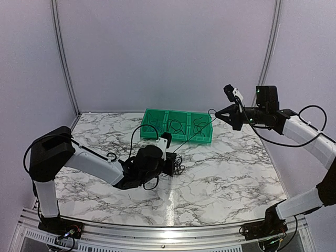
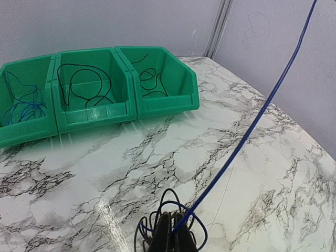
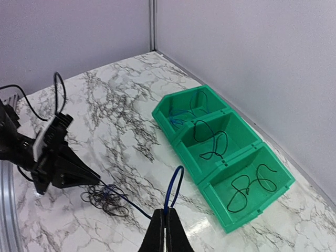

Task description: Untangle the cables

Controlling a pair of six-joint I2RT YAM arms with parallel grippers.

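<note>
The cables form a small dark clump (image 1: 180,167) on the marble just in front of the green bins. My left gripper (image 1: 172,164) is a little above the table, shut on this clump (image 2: 163,199), whose black and blue loops bulge around its fingertips (image 2: 171,216). One blue cable (image 2: 252,128) runs taut from the clump up and to the right. My right gripper (image 1: 217,113) hangs high at the back right, shut on a short loop of that blue cable (image 3: 166,194). The right wrist view shows the clump (image 3: 104,200) below beside the left gripper's fingers (image 3: 79,176).
A row of three green bins (image 1: 152,131) stands at the back middle of the table. In the left wrist view the left bin (image 2: 26,131) holds a blue cable, and the middle and right bins each hold a black one. White walls close off the back and sides.
</note>
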